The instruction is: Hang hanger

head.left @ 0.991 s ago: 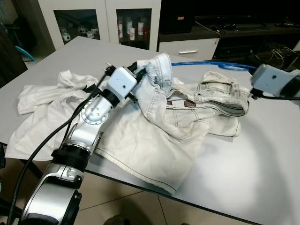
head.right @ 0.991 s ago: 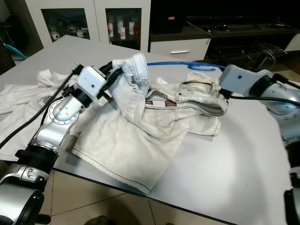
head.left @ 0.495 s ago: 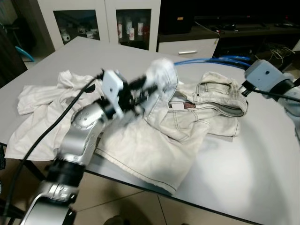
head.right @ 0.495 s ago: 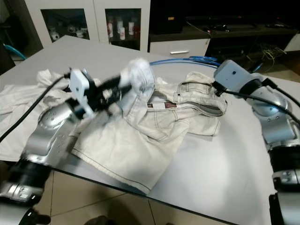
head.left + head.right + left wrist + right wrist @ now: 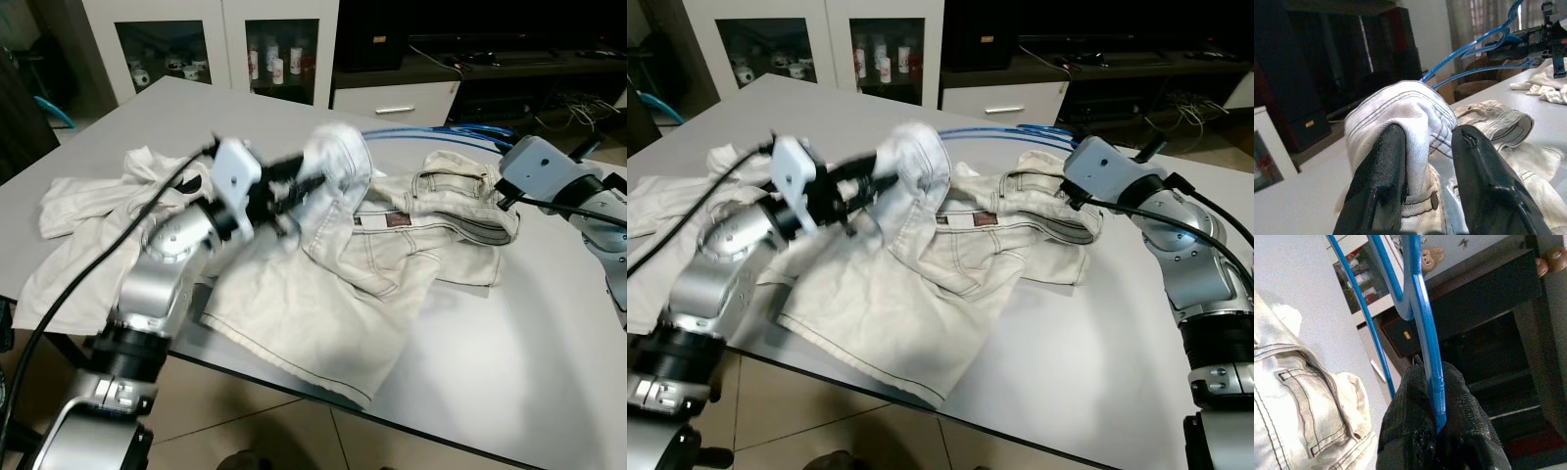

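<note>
Pale white denim shorts (image 5: 362, 274) lie crumpled on the grey table (image 5: 529, 313). My left gripper (image 5: 1425, 134) is shut on a fold of them near the waistband, and holds that fold (image 5: 338, 157) raised above the table. A thin blue hanger (image 5: 431, 130) stretches over the table's far side behind the shorts. My right gripper (image 5: 1432, 377) is shut on the hanger's blue wire (image 5: 1420, 298), and its wrist (image 5: 534, 166) hovers by the right end of the waistband.
A white shirt (image 5: 88, 215) is spread over the left of the table. Behind stand a glass-door cabinet (image 5: 225, 44) with small bottles and a dark low unit (image 5: 509, 69) with cables. The table's front right is bare, with tiled floor (image 5: 255, 421) below its edge.
My left arm has swung and turned with the fold of shorts still pinched. My right gripper has barely moved and only turned slightly near the waistband, still holding the blue hanger.
</note>
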`<state>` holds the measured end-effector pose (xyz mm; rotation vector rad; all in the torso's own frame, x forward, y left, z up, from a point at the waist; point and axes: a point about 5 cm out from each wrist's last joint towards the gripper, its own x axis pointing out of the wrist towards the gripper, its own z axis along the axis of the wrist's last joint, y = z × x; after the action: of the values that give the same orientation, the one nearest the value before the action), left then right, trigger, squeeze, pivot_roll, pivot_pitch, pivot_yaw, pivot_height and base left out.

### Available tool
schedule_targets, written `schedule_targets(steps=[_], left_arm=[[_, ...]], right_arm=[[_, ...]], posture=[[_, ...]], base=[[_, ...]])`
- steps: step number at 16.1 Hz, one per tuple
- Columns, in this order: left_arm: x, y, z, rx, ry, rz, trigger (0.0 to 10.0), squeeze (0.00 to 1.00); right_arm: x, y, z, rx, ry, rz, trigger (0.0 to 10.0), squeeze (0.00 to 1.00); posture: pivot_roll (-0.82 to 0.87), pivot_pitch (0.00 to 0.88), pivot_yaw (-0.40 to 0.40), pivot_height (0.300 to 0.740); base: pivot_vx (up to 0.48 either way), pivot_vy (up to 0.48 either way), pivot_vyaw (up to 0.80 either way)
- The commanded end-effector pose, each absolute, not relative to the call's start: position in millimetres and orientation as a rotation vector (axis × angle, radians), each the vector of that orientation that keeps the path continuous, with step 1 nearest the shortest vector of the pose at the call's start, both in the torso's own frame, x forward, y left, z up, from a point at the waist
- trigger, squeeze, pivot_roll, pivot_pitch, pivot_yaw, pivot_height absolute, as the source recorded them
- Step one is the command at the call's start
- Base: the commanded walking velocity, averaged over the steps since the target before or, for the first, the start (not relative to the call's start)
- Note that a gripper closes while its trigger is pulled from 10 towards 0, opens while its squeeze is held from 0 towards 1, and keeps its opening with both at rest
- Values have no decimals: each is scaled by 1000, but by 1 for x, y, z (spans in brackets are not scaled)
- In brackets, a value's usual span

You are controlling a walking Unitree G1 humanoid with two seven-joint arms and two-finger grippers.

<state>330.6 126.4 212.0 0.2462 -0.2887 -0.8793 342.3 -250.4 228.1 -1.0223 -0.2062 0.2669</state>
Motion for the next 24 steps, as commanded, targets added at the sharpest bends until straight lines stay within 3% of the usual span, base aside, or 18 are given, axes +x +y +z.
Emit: schedule_targets(steps=[1,2,5,6,7,8,9,13,18,21,22,23,24], left_arm=[[328,121,216,302,-291,-937,10000,0],[329,123,216,307,-283,-938,10000,1000],[331,133,215,313,-249,-940,10000,1000],[334,136,213,297,-234,-914,10000,443],[335,137,213,284,-232,-898,10000,0],[339,139,214,207,-239,-847,10000,0],[344,141,215,26,-229,-756,10000,0],[338,132,203,10,-199,-759,10000,0],[337,115,187,423,-174,-752,10000,0],[345,119,186,482,-153,-682,10000,0],[348,121,188,483,-158,-653,3647,0],[350,122,190,488,-164,-635,0,0],[350,122,190,488,-171,-632,0,0]], right_arm=[[340,-251,229,-1058,-213,273,10000,0],[339,-251,229,-1058,-215,275,10000,0],[337,-253,229,-1061,-215,268,10000,0],[336,-253,229,-1061,-218,268,10000,0],[336,-252,229,-1059,-222,270,10000,0],[335,-249,228,-1048,-234,277,10000,0],[332,-242,225,-1012,-263,285,10000,0],[329,-232,218,-981,-275,300,10000,0],[326,-228,218,-976,-282,306,10000,0],[326,-227,220,-978,-288,303,10000,0],[326,-225,220,-975,-293,305,10000,0],[325,-224,220,-973,-296,306,10000,0],[326,-224,220,-971,-297,305,10000,0]], posture=[[50,0,-28,723],[50,0,-27,723],[50,0,-24,723],[50,0,-23,723],[51,0,-22,723],[54,0,-25,723],[54,0,-25,723],[54,0,-26,723],[49,0,-30,723],[49,0,-30,723],[51,0,-29,723],[50,0,-29,723],[50,0,-29,723]], base=[[0,0,0],[0,0,0],[0,0,0],[0,0,0],[0,0,0],[0,0,0],[0,0,0],[0,0,0],[0,0,0],[0,0,0],[0,0,0],[0,0,0],[0,0,0]])
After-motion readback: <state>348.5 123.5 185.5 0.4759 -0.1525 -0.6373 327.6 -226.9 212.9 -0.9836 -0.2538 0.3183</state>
